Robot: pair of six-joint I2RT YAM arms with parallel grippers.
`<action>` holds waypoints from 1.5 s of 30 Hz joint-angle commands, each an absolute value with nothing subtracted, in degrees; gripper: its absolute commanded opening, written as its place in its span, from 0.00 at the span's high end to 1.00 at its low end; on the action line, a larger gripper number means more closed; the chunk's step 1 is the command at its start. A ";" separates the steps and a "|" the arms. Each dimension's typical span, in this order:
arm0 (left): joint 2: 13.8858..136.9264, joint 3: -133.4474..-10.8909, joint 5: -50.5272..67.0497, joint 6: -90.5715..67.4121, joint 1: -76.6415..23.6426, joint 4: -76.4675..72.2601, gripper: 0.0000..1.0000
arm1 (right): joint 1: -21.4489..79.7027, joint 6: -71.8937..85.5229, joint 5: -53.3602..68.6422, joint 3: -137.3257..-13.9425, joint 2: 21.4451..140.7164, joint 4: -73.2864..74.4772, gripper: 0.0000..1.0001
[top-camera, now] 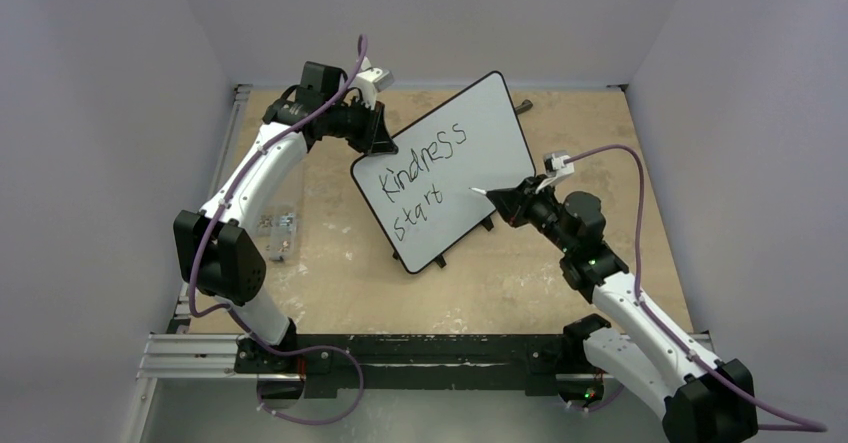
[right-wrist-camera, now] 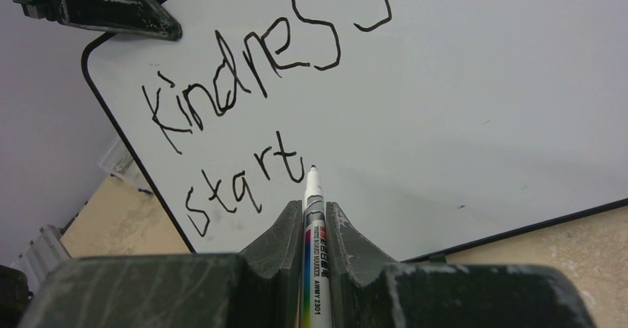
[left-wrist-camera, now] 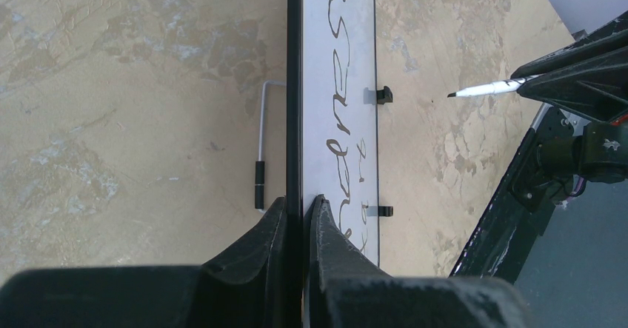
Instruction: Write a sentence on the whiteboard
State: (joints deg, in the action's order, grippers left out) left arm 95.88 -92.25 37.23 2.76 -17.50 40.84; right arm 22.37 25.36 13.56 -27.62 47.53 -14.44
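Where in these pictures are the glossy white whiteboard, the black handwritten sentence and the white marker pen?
glossy white whiteboard (top-camera: 495, 135): top external view, bare face right of the writing.
black handwritten sentence (right-wrist-camera: 248, 65): right wrist view, middle of "Kindness".
white marker pen (right-wrist-camera: 315, 221): right wrist view, labelled barrel below the tip.

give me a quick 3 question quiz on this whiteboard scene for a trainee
1. Multiple choice: the left gripper is shut on A) a marker, B) the edge of the whiteboard, C) nothing.
2. True or false: the second line of the sentence already reads "start with".
3. Short answer: which gripper holds the marker?
Key: 1 B. 2 False, it reads only "start". 3 The right gripper.
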 commanded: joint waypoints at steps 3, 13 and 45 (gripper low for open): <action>97.73 -90.44 31.07 9.37 -19.34 47.36 1.00 | 22.14 24.96 10.65 -29.25 47.10 -16.12 1.00; 97.71 -90.53 31.24 9.24 -19.41 47.28 1.00 | 22.08 24.83 7.22 -31.14 49.37 -15.92 1.00; 97.71 -90.62 31.68 9.09 -19.38 47.37 1.00 | 22.15 26.07 11.31 -39.48 71.52 -23.54 1.00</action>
